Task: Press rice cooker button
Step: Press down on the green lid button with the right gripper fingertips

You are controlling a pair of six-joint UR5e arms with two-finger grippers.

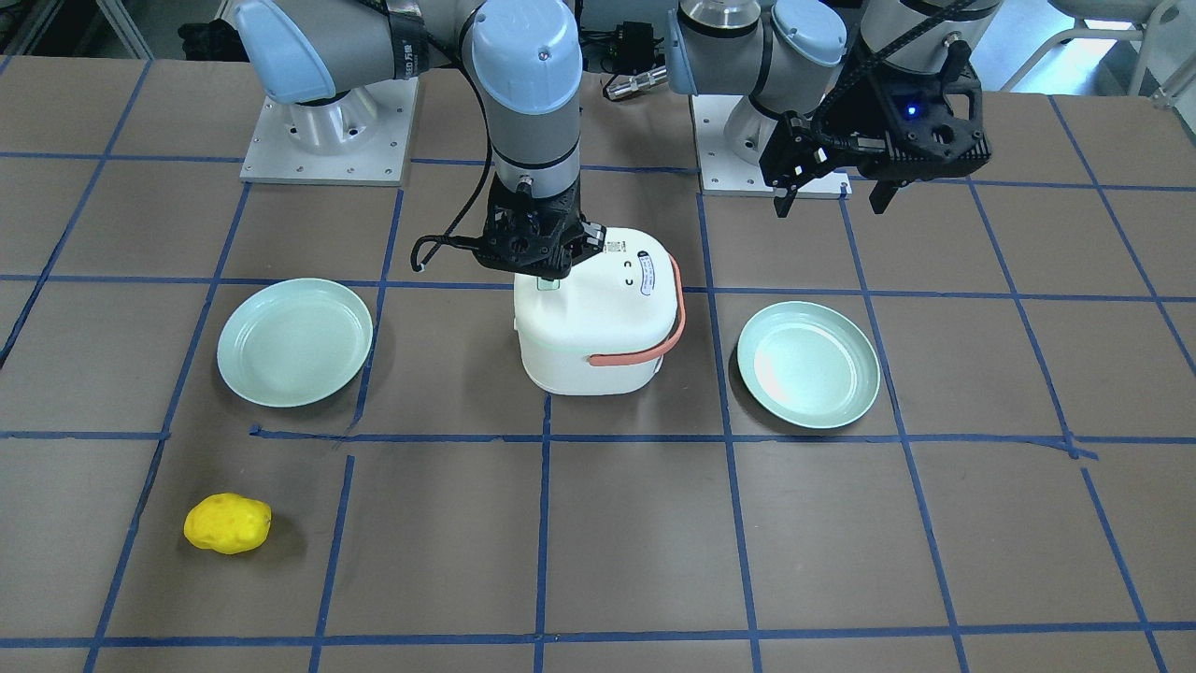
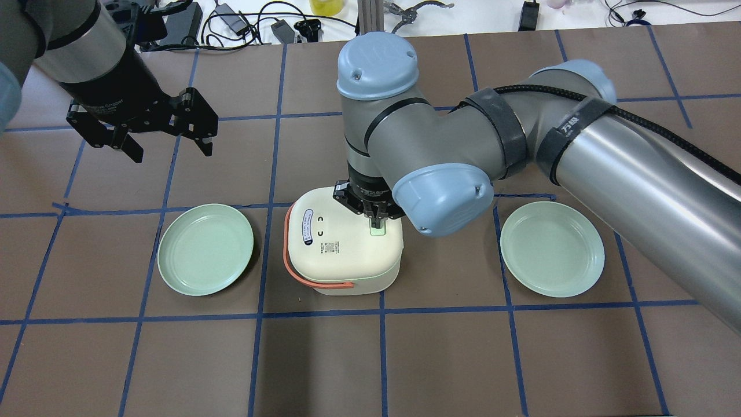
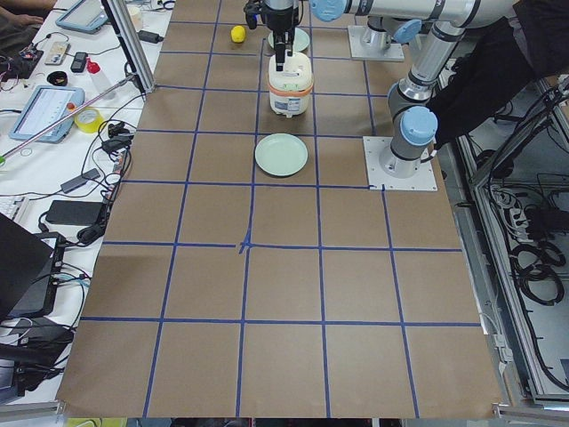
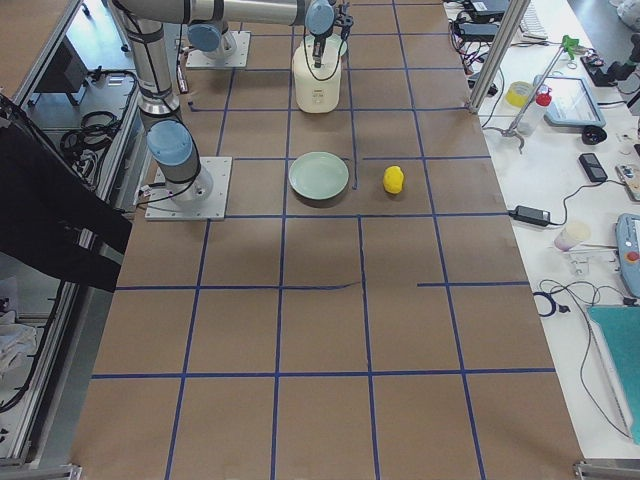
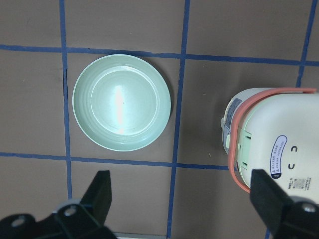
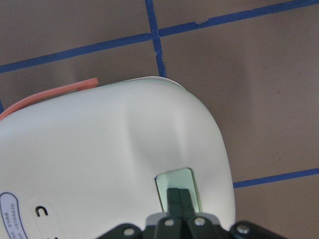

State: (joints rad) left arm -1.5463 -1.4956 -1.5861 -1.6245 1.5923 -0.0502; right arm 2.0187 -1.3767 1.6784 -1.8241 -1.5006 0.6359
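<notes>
Green btn (image 6: 175, 178): R claw (image 6: 179, 195) vertical, tips closed.

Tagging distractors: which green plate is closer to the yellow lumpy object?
The plate on the robot's right of the rice cooker, on the same side as the yellow lumpy object. The other plate lies across the cooker, on the robot's left.
</notes>
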